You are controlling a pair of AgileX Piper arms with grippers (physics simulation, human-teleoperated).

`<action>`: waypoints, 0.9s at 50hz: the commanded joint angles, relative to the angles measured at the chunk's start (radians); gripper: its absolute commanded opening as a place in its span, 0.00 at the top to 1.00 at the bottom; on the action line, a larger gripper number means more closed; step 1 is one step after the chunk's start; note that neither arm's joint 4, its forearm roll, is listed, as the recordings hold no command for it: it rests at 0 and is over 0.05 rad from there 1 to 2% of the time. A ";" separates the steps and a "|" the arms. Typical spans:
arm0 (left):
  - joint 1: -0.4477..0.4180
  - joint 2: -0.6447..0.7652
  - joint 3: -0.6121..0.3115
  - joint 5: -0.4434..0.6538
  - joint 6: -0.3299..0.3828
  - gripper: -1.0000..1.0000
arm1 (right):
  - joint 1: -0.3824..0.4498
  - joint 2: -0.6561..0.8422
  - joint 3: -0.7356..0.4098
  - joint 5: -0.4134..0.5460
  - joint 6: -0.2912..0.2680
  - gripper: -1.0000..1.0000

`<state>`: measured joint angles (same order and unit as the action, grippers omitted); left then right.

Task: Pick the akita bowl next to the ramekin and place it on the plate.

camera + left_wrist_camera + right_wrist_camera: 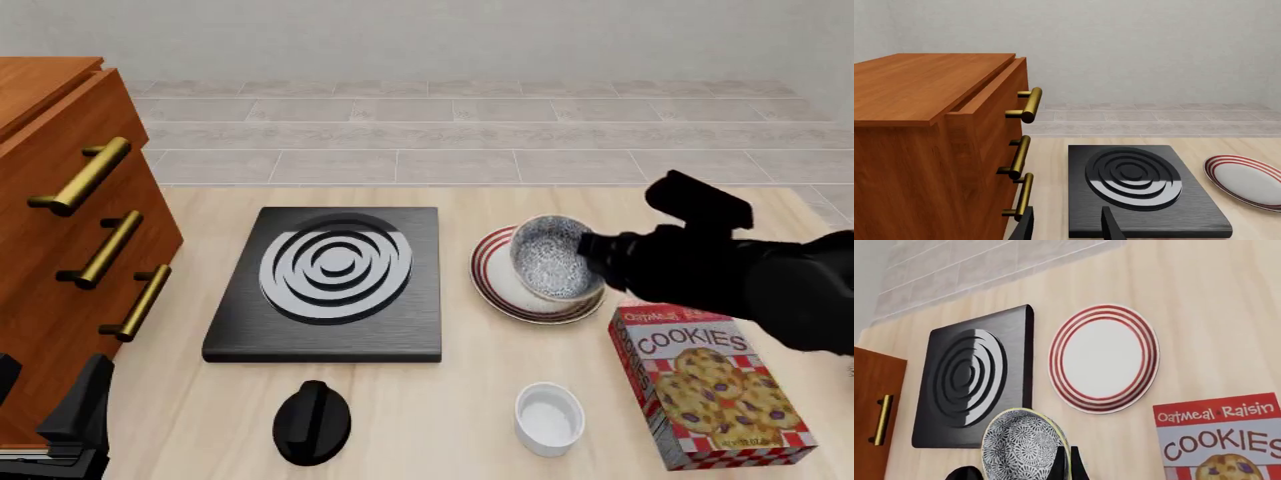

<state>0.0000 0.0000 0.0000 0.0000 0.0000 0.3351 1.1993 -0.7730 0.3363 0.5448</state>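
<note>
Mid-transfer: right gripper (1066, 462) clamped on rim of akita bowl (551, 258), held tilted above the plate (491, 283). Next: level it, lower to plate centre, release (cookie box (707, 392) close by). Left gripper (1066, 225) parked, fingers apart, empty

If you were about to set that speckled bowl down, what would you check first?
1. Right gripper shut on the akita bowl: ok, fingers pinch its rim.
2. Bowl over the plate: ok in the front view.
3. Plate bare: ok in the right wrist view.
4. Bowl level: not ok, it is tilted on its side.
5. Cookie box and ramekin out of the way: ok.
6. Left gripper out of the way: ok, by the drawers.
</note>
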 commanded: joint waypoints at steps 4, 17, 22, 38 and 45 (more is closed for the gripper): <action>0.000 0.000 0.000 0.000 0.000 0.00 | -0.034 0.071 -0.032 -0.041 0.001 1.00; 0.000 0.000 0.000 0.000 0.000 0.00 | -0.054 0.151 -0.082 -0.069 -0.004 1.00; 0.000 0.000 0.000 0.000 0.000 0.00 | -0.057 0.175 -0.097 -0.079 -0.001 1.00; 0.000 0.000 0.000 0.000 0.000 0.00 | -0.063 0.246 -0.125 -0.123 0.014 1.00; 0.000 0.000 0.000 0.000 0.000 0.00 | -0.065 0.276 -0.131 -0.139 0.028 1.00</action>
<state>0.0000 0.0000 0.0000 0.0000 0.0000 0.2735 1.4361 -0.8864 0.2236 0.5577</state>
